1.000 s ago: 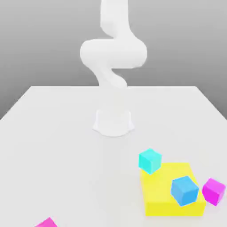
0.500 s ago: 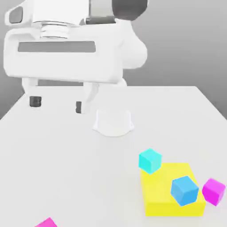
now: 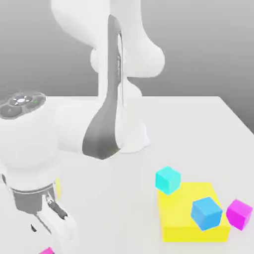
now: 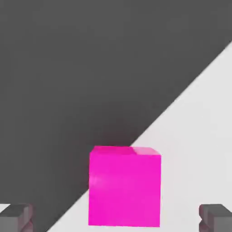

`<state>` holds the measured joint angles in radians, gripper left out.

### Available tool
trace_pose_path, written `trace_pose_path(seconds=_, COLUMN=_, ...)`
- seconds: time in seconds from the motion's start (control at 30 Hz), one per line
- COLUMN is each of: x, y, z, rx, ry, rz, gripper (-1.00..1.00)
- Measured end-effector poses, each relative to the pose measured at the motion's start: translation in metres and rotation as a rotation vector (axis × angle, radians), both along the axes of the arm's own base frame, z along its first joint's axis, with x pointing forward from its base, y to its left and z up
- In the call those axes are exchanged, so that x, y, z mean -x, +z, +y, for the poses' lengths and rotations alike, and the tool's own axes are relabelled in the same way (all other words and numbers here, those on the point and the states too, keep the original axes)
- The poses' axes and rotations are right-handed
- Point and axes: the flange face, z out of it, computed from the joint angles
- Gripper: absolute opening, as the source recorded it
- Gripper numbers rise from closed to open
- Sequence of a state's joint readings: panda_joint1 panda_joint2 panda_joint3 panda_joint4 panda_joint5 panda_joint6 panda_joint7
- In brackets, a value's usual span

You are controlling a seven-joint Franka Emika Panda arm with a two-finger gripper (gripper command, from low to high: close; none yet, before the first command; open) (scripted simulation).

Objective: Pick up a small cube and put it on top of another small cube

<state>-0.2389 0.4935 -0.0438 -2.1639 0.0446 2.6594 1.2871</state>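
The hand is spread as wide as it goes and has hold of nothing; in the hand view its two dark fingertips stand well out to either side of the small cube, with clear gaps between them and its faces. That deep pink cube sits on the white worktop, close to the worktop's edge, where the dark floor begins behind it. In the exterior view only a sliver of it peeps out at the bottom edge, just beside the lowered wrist of the arm, which bends down over the near corner on the exterior view's left.

Well apart, toward the exterior view's right, lies a flat yellow block. A blue cube sits on top of it, turned a little askew. A cyan cube stands at the block's far corner, touching or just beside it; I cannot tell which. A lighter violet-magenta cube rests on the worktop just beside the block's right flank. Nothing lies between the hand and the pink cube.
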Motion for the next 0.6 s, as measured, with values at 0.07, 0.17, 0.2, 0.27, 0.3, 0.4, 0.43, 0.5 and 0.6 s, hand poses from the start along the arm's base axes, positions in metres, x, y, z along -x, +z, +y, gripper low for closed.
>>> trace_pose_path(seconds=0.07, x=0.001, y=-0.027, z=0.000, rx=-0.001, ry=-0.002, rz=0.002, gripper=-1.00)
trace_pose_path(seconds=0.17, x=0.001, y=-0.027, z=0.000, rx=-0.001, ry=-0.002, rz=0.001, gripper=-1.00)
trace_pose_path(seconds=0.2, x=0.001, y=-0.027, z=0.000, rx=-0.001, ry=-0.002, rz=0.001, gripper=-1.00)
trace_pose_path(seconds=0.27, x=0.001, y=-0.032, z=0.000, rx=-0.001, ry=-0.002, rz=0.001, gripper=-1.00)
trace_pose_path(seconds=0.3, x=0.001, y=-0.027, z=0.000, rx=-0.001, ry=-0.003, rz=0.001, gripper=-1.00)
trace_pose_path(seconds=0.4, x=0.001, y=0.009, z=0.000, rx=-0.001, ry=-0.003, rz=0.001, gripper=-1.00)
trace_pose_path(seconds=0.43, x=0.001, y=0.023, z=0.003, rx=-0.002, ry=0.004, rz=0.001, gripper=-1.00)
trace_pose_path(seconds=0.5, x=-0.003, y=0.047, z=0.049, rx=-0.017, ry=0.108, rz=-0.004, gripper=-1.00)
trace_pose_path(seconds=0.6, x=0.002, y=0.074, z=0.124, rx=-0.033, ry=0.287, rz=-0.010, gripper=-1.00)
